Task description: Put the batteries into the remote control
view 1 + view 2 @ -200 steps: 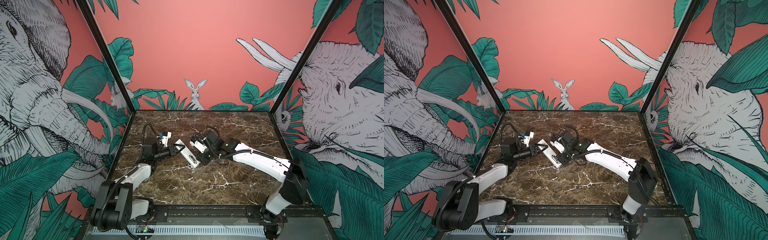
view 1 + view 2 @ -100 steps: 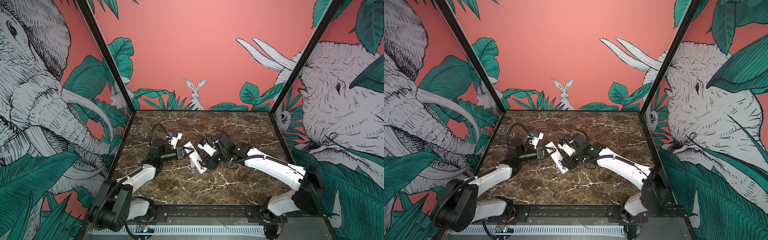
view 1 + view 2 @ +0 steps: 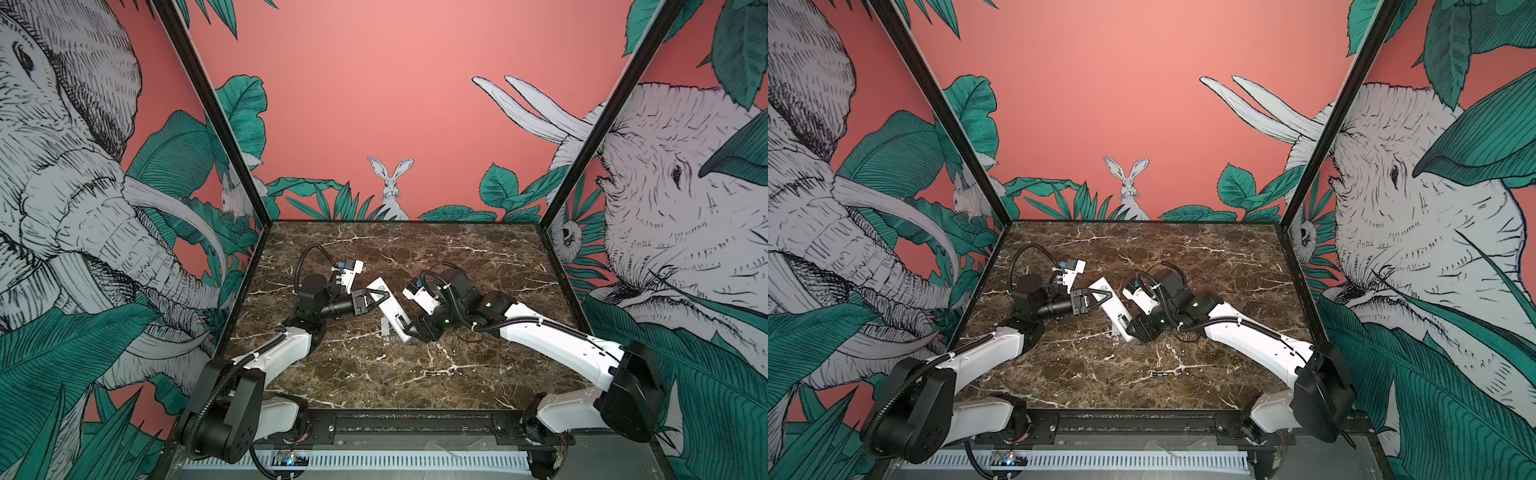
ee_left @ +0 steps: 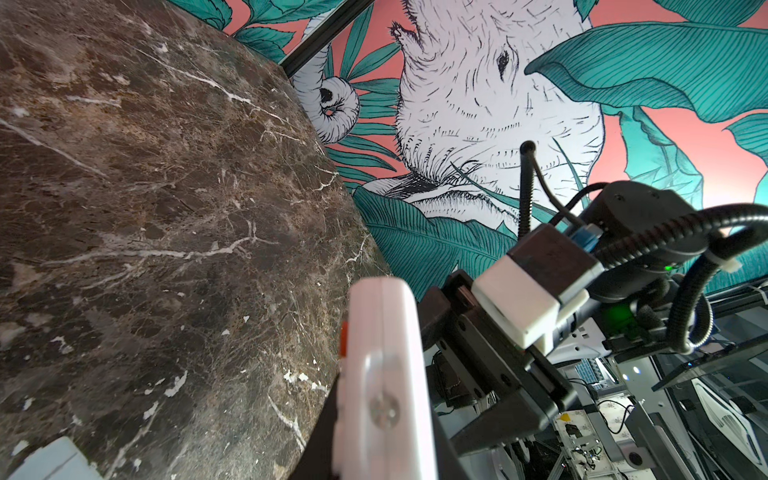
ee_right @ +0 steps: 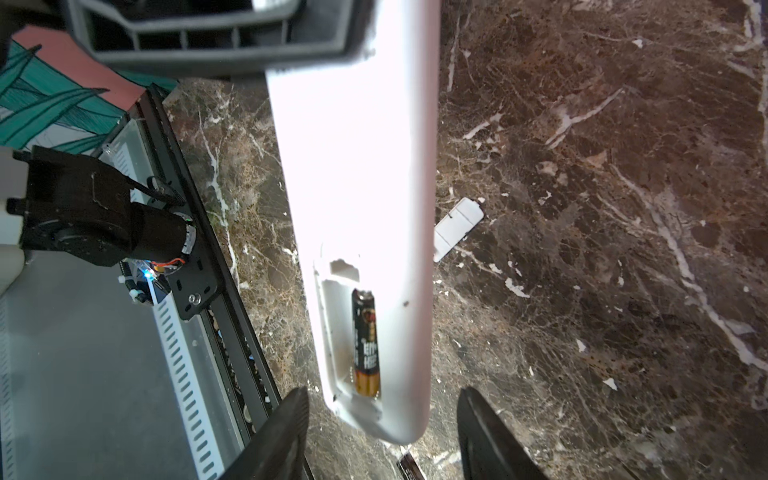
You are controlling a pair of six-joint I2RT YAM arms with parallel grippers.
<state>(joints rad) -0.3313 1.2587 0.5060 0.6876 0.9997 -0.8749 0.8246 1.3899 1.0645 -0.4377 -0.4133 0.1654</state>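
Since a second ago, right gripper had dropped from the remote's middle to its lower end, jaws widening on the way; right arm's shoulder had swung toward the right edge of both top views; left gripper and its load had drifted slightly right.

Slim white plastic remote control sat mid-frame in both top views, plain back up, slanting upper left to lower right, seemingly clear of the dark brown marble tabletop; left gripper was clamped on its upper end. Right gripper's jaws stood apart, straddling the lower end with a gap each side in the right wrist view; it gripped nothing.

Progress, as I read it: battery bay was open; one black-and-gold cylindrical battery was seated along one side; the slot beside it looked empty. Second small dark cylindrical battery with pale ends lay loose on the marble, lower middle of both top views, well apart from the remote control. Small flat white rectangular cover piece lay on the marble just beside the remote control.

Roughly half done; still to do: fetch the loose one, seat it in the empty slot. Dark item at the bottom edge of the right wrist view was too cropped to identify.
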